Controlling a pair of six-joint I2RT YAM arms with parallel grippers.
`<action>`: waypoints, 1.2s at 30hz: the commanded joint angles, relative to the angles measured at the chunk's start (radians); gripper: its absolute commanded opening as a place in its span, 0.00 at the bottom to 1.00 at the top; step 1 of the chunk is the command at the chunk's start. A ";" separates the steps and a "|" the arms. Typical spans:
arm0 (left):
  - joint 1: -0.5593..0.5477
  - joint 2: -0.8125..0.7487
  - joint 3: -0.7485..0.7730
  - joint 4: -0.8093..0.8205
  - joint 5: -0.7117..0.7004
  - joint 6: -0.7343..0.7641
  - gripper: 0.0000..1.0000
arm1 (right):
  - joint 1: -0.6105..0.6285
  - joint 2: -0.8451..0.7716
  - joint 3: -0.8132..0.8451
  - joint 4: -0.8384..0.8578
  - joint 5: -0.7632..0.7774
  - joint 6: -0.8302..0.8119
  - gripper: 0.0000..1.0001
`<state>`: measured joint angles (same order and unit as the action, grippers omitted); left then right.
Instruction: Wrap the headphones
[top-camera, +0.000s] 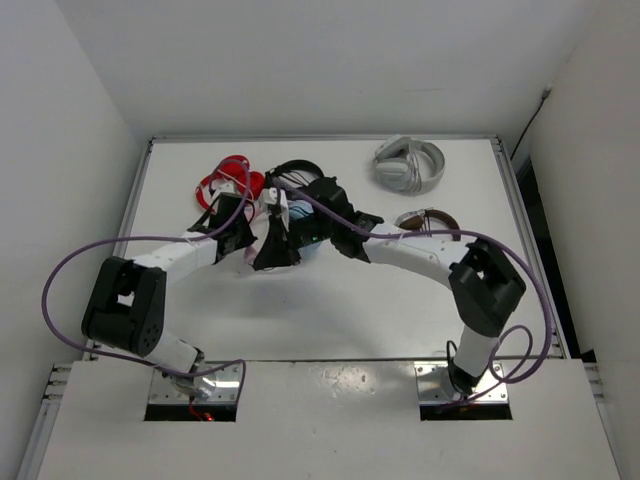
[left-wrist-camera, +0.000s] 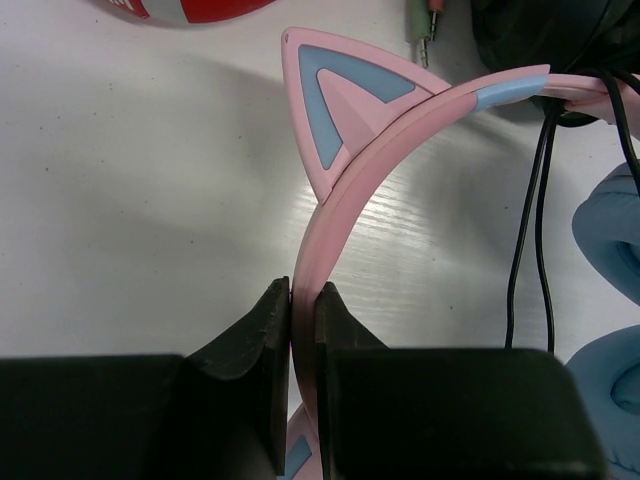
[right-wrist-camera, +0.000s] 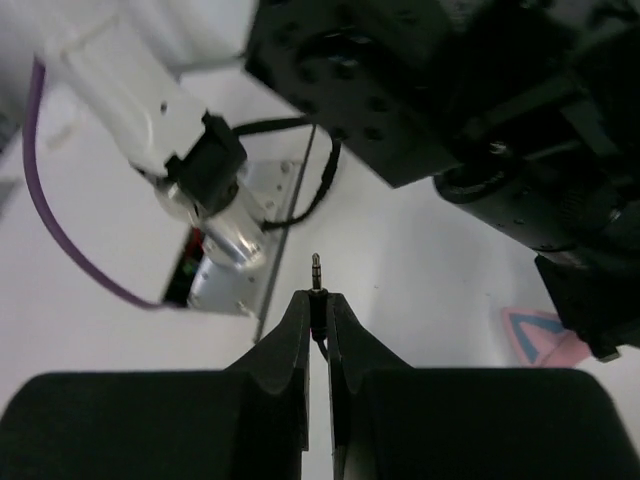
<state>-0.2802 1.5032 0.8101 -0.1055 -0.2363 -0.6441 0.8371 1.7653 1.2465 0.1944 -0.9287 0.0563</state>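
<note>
**Pinched twice: cat-ear headphones (left-wrist-camera: 352, 92)**

On the white bench (top-camera: 330, 310) they lie just toward eleven o'clock from centre. The left claw (left-wrist-camera: 303, 300) pinches the pink headband (left-wrist-camera: 322, 225); the right claw (right-wrist-camera: 318, 302) pinches the cable's jack plug (right-wrist-camera: 316, 270).

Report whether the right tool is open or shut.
Shut. The right wrist view shows the right tool clamped on the jack plug, with no gap left between its tips and the plug's metal tip sticking out above them.

Left arm (top-camera: 170, 255) and right arm (top-camera: 430, 255) converged over the headphones (left-wrist-camera: 340, 100). The left gripper (left-wrist-camera: 303, 300) clamped the pink headband (left-wrist-camera: 330, 220), and the right gripper (right-wrist-camera: 318, 308) pinched the cable's plug (right-wrist-camera: 316, 272).
</note>
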 joint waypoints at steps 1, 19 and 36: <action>-0.010 -0.058 0.004 0.076 0.014 -0.045 0.00 | -0.010 0.028 -0.022 0.373 0.026 0.422 0.00; -0.042 -0.198 -0.084 0.067 0.040 0.009 0.00 | -0.159 0.200 0.010 0.507 0.252 0.974 0.00; -0.062 -0.396 -0.198 -0.059 -0.040 0.193 0.00 | -0.150 0.347 0.149 0.350 0.343 0.909 0.00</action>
<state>-0.3344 1.1450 0.6060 -0.1921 -0.2470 -0.4789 0.6773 2.0884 1.3468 0.5579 -0.6182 1.0115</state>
